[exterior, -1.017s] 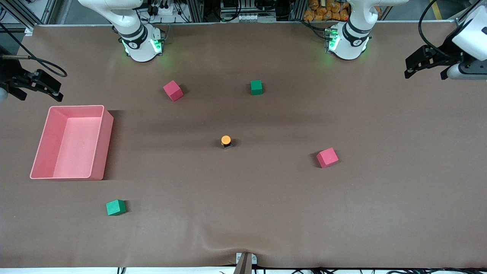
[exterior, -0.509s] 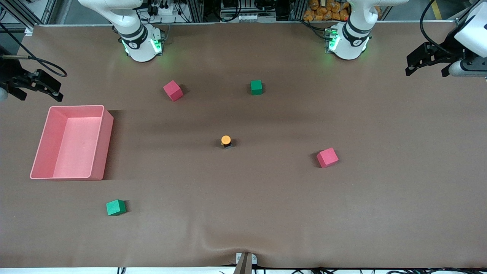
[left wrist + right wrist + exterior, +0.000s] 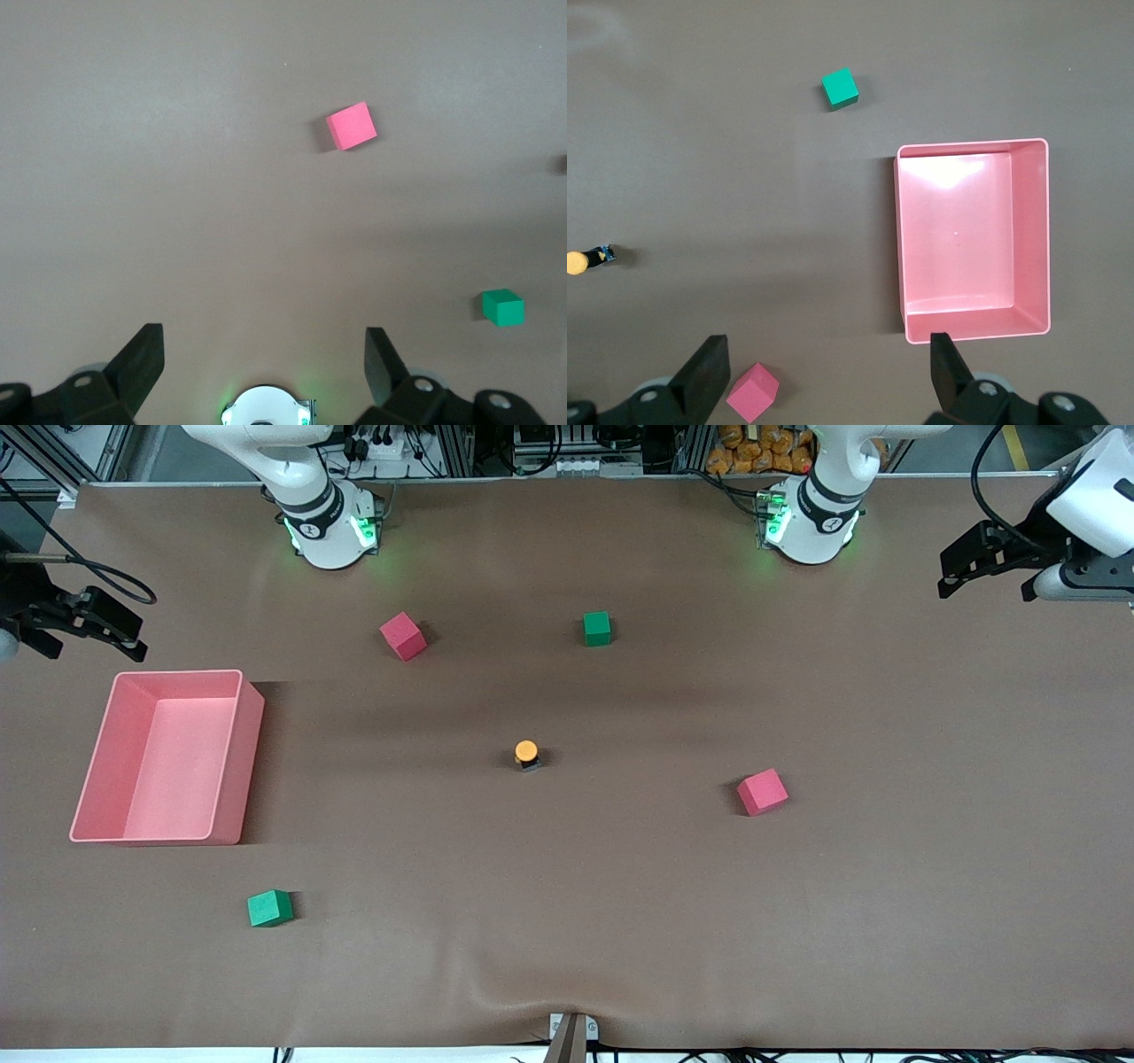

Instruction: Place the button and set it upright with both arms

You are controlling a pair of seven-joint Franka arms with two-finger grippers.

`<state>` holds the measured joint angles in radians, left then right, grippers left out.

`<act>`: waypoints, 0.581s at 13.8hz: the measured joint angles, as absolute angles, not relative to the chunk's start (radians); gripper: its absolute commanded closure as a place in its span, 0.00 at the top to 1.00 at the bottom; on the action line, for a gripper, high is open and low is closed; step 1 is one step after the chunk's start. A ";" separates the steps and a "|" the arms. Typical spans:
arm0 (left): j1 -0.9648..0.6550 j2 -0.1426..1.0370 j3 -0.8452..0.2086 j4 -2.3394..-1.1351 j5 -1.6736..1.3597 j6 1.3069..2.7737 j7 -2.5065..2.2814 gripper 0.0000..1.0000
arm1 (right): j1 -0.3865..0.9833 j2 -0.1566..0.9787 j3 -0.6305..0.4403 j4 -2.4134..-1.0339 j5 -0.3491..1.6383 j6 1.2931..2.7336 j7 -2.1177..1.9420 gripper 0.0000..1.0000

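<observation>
The button [image 3: 526, 754] stands near the middle of the table, orange cap up on its black body. It also shows at the edge of the right wrist view as the button [image 3: 578, 262]. My left gripper [image 3: 986, 592] hangs open over the left arm's end of the table, well away from the button. Its fingers [image 3: 146, 354] hold nothing, and the left gripper [image 3: 264, 350] looks down on a red cube and a green cube. My right gripper [image 3: 96, 654] hangs open over the right arm's end of the table, beside the pink bin. The right gripper [image 3: 828, 359] is empty too.
A pink bin [image 3: 239, 762] sits at the right arm's end. Red cubes [image 3: 403, 636] [image 3: 762, 792] and green cubes [image 3: 597, 628] [image 3: 269, 908] lie scattered around the button. The arm bases [image 3: 332, 536] [image 3: 811, 527] stand along the robots' edge.
My left gripper has drifted slightly toward the robots' edge of the table. The right gripper, button and cubes have not moved.
</observation>
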<state>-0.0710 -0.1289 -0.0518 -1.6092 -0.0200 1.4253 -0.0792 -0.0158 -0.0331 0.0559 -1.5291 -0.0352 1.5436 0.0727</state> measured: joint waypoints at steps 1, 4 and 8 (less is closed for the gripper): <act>-0.071 -0.129 -0.052 -1.612 -0.018 1.427 -0.079 1.00 | -0.016 -0.033 0.056 -1.529 -0.035 1.544 0.073 1.00; -0.071 -0.129 -0.052 -1.614 -0.008 1.431 -0.081 1.00 | -0.016 -0.033 0.056 -1.529 -0.035 1.544 0.073 1.00; -0.071 -0.129 -0.051 -1.614 0.007 1.438 -0.081 1.00 | -0.016 -0.033 0.056 -1.529 -0.035 1.544 0.073 1.00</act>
